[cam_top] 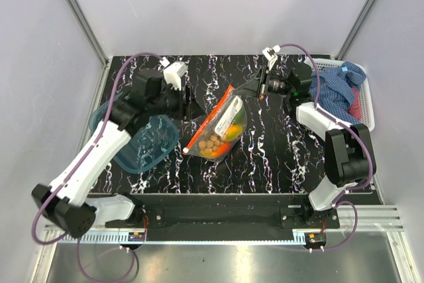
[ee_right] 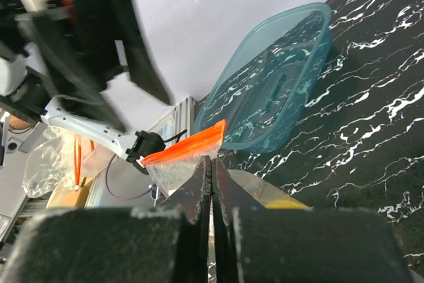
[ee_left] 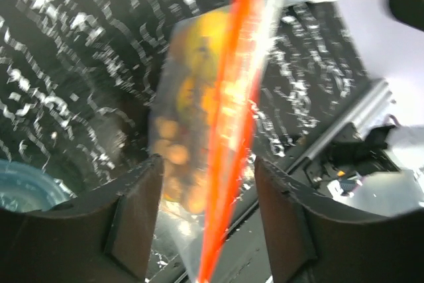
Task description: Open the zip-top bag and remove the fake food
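Bag (cam_top: pixel 228 107) clear, orange zip (cam_top: pixel 211 120), fruit (cam_top: pixel 222 138) inside; R gripper (cam_top: pixel 248 89) pinching zip, L gripper (cam_top: pixel 189 105) jaws apart.

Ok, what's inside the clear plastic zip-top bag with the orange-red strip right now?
Visible through the clear zip-top bag: small tan balls, an orange fruit and a yellow-green piece. Anything beneath them, or behind the orange-red zip strip, is hidden.

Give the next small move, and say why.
Probably ease the left gripper forward and close it on the zip-top bag at its orange strip: its open fingers frame the strip, while the right gripper is shut on the bag's corner.
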Robot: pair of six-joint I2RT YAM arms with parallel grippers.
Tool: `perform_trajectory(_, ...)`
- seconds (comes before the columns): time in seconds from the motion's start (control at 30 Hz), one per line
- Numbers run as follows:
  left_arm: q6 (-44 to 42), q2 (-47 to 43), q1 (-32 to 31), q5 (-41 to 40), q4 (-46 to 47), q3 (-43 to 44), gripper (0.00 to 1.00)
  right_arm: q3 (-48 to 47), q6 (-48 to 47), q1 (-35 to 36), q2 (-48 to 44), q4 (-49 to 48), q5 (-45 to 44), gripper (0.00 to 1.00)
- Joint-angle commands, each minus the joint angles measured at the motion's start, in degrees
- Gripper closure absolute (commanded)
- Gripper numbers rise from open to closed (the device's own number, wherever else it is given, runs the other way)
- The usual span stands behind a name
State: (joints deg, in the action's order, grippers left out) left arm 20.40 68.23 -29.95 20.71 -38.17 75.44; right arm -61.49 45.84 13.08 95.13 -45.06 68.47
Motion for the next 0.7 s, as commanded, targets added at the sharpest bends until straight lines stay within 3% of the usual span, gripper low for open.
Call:
perform_trajectory(0.0,-1.1,3.4,1.7,0.0,1.2,2.0,0.43,-1.9,2.6,0.4,-0.4,-6.4,2.0,1.0)
perform_trajectory(0.33,0.6,5.8,1.9,8.0,5.7,-1.4,0.46,-2.1,3.5,0.4,0.1,-7.1,2.0,1.0)
perform_trajectory(0.67,3.1,8.1,1.8,10.1,8.5,-4.3,0.46,-1.3,4.7,0.5,0.5,-9.2,1.6,1.0)
